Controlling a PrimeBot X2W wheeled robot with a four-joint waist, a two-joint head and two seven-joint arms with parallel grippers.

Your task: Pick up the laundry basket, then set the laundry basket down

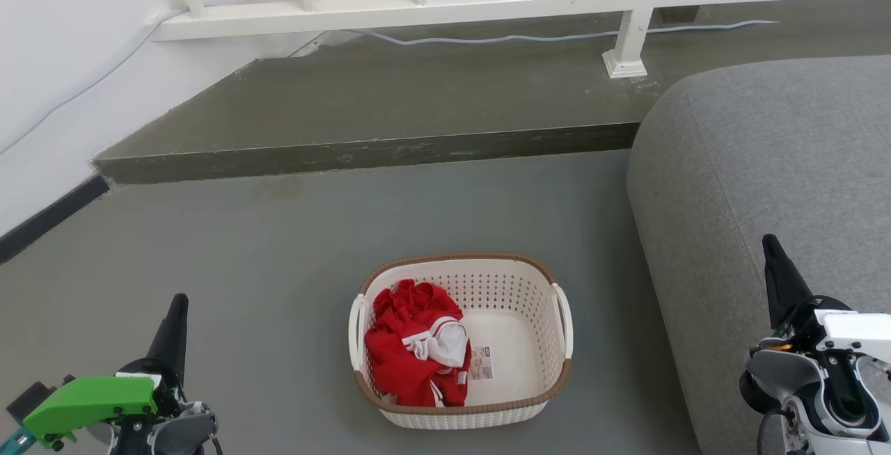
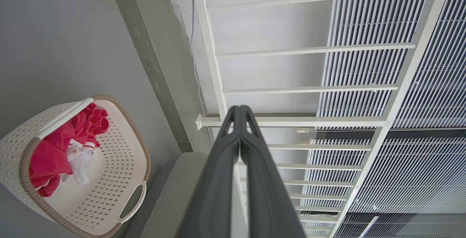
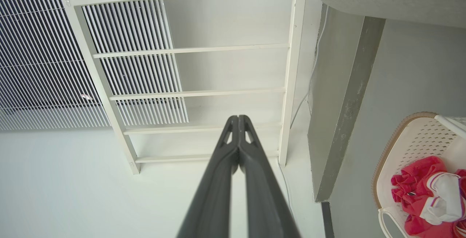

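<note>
— Starting at the far left?

— White wall (image 1: 62, 37) up top, dark skirting (image 1: 49, 218) along its foot. Lower down, the left gripper (image 1: 179, 302): parked above the grey floor (image 1: 243, 253), pointing up the head view, clenched with nothing in its grasp. Confirmed by the left wrist view, fingers pressed flat together to the tip.

— And toward the middle?

— Next, the laundry basket (image 1: 515, 288). Standing upright on the floor, low in the centre of the head view, between the two grippers and well apart from both. Brown woven-look rim all round, perforated cream walls, white left handle (image 1: 356, 330) and right handle (image 1: 565, 319).

— Inside?

— Crumpled red garment (image 1: 407, 350) with white trim, heaped in the left half. Paper label (image 1: 482, 362) on the bare bottom, just beside the cloth on its right.

— Behind?

— Raised concrete step (image 1: 376, 93) across the back, white railing (image 1: 418, 6) along its far edge, pale cable (image 1: 557, 37) trailing at the railing's foot.

— Further right?

— Grey sofa (image 1: 766, 163), rounded corner near the basket's right handle, not touching.

— And last?

— Right gripper (image 1: 771, 250), low at the right edge, seen against the sofa. Clenched as well and empty; tips meeting in the right wrist view.
</note>
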